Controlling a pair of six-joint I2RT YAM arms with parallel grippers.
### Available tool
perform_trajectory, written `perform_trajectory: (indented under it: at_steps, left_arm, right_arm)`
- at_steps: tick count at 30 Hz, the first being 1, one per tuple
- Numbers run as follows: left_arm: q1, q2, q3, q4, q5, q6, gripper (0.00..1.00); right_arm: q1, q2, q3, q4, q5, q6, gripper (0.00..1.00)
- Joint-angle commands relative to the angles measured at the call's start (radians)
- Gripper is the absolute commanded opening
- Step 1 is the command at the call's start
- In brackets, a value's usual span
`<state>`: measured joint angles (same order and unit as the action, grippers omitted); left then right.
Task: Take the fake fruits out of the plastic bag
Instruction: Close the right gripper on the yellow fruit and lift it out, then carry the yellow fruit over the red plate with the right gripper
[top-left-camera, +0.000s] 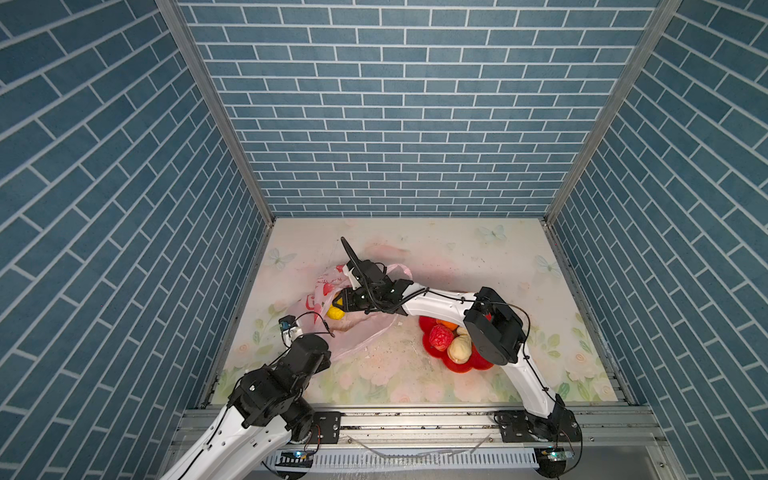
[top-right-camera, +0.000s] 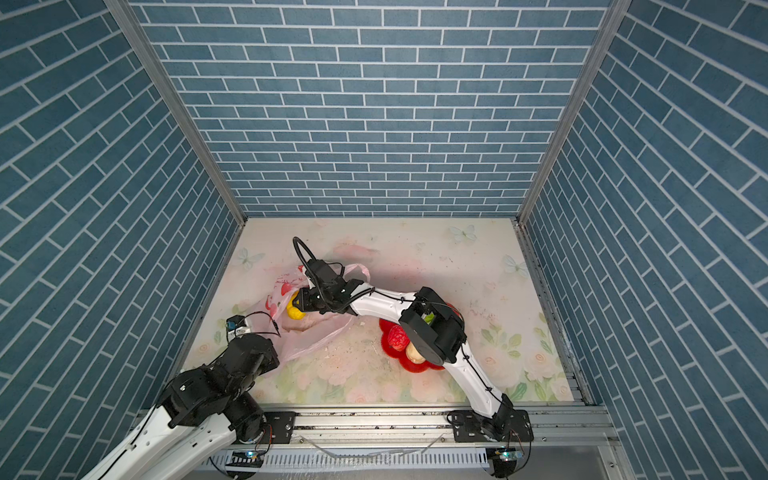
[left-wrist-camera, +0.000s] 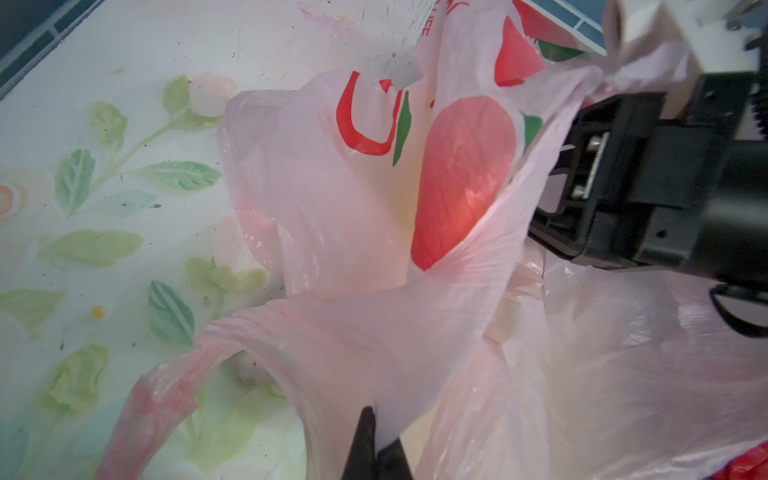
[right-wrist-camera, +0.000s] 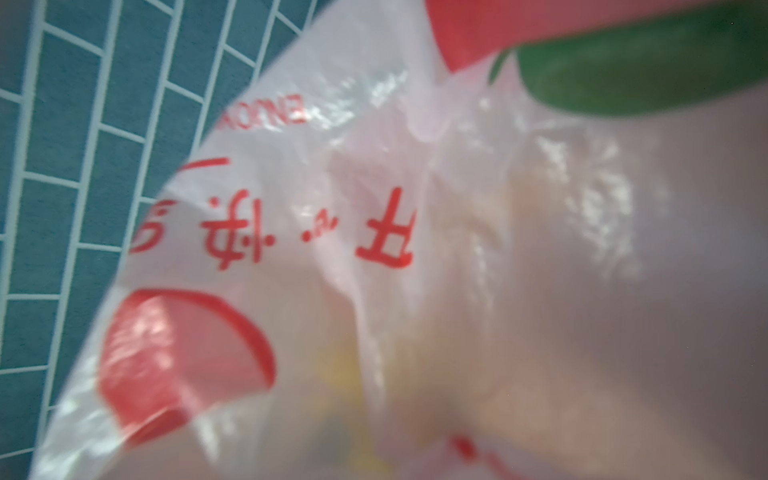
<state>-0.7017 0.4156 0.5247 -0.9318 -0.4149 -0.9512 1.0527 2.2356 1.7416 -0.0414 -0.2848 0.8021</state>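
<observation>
Pinching a fold of the plastic bag, the left gripper is clamping its dark fingertips together on the pale pink film, close to a twisted loop handle. The bag is lying crumpled on the flowered table, toward the left side in both top views, with its red and green print showing. The right gripper is reaching across the middle into the bag's mouth. A yellow fruit is sitting right at its tip, at the bag's opening. Whether the jaws are closing on it or standing apart I cannot tell, since the right wrist view is showing only blurred plastic pressed close to the lens, with a faint yellow patch behind it. To the right of the bag, a red dish is resting on the table, partly under the right arm. It is holding a wrinkled red fruit, a cream fruit touching it, and an orange fruit peeking out beside the arm.
</observation>
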Motion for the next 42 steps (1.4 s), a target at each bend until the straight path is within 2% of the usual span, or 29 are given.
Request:
perform_trajectory:
  at_steps: [1,13,22,29,36,42]
  left_arm:
    - [-0.003,0.037,0.023,0.063,-0.048,0.029,0.00]
    - [-0.002,0.148,0.080,0.264,-0.101,0.128,0.00]
    - [-0.002,0.081,0.047,0.285,-0.087,0.147,0.00]
    - [-0.002,0.016,0.008,0.262,-0.062,0.149,0.00]
    - [-0.002,-0.018,-0.009,0.261,-0.042,0.169,0.00]
    - [-0.002,-0.047,-0.030,0.264,-0.031,0.177,0.00]
  right_arm:
    - [-0.002,-0.095,-0.035,-0.035,0.014,-0.052,0.00]
    - [0.006,-0.240,-0.098,-0.192,0.018,-0.159,0.00]
    - [0.014,-0.387,-0.181,-0.253,0.013,-0.194,0.00]
    - [0.014,-0.505,-0.197,-0.317,0.061,-0.231,0.00]
    - [0.011,-0.653,-0.232,-0.454,0.191,-0.279,0.00]
    - [-0.004,-0.843,-0.361,-0.569,0.370,-0.260,0.00]
